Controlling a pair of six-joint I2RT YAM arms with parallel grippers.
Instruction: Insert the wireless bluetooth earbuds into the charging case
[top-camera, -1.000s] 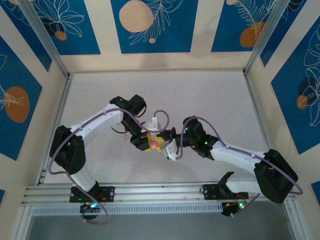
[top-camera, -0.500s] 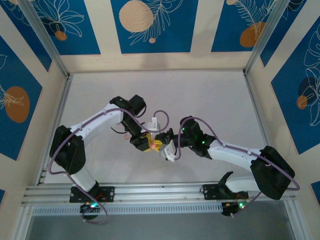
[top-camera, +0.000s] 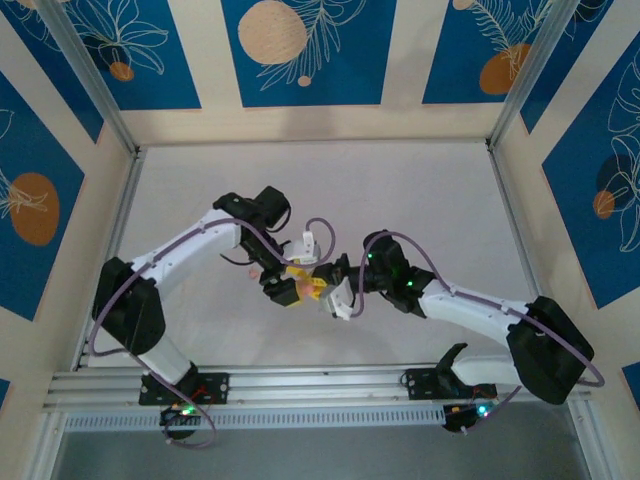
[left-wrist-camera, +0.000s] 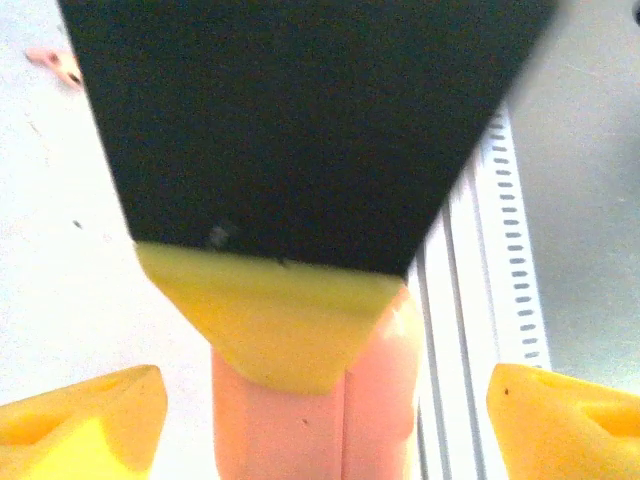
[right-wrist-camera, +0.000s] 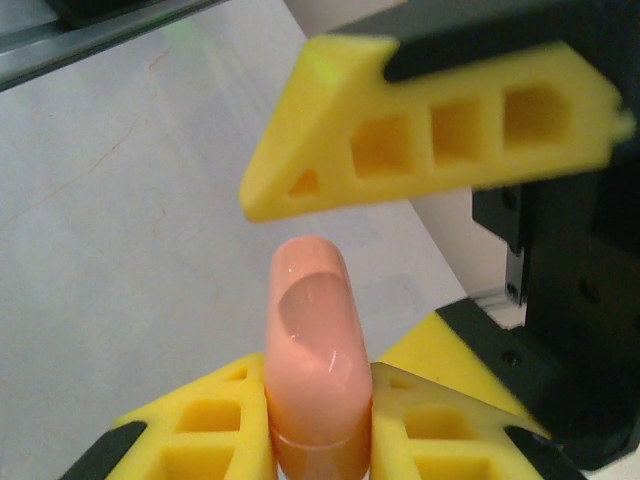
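jaws of the right gripper (right-wrist-camera: 315, 405) are clenched on the charging case (right-wrist-camera: 312, 330), whose long axis stands up out of them. jaws of the left gripper (left-wrist-camera: 320, 400) are released, straddling the case without touching it. the case looks closed and its contents are hidden. a pale-pink speck, likely an earbud (left-wrist-camera: 55, 65), lies apart on the worktop (left-wrist-camera: 60, 250), nearer the left arm.

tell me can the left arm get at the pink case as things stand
Likely yes: the left pincer is open with the case seemingly between its fingers, though the right pincer clamps it and hides part.
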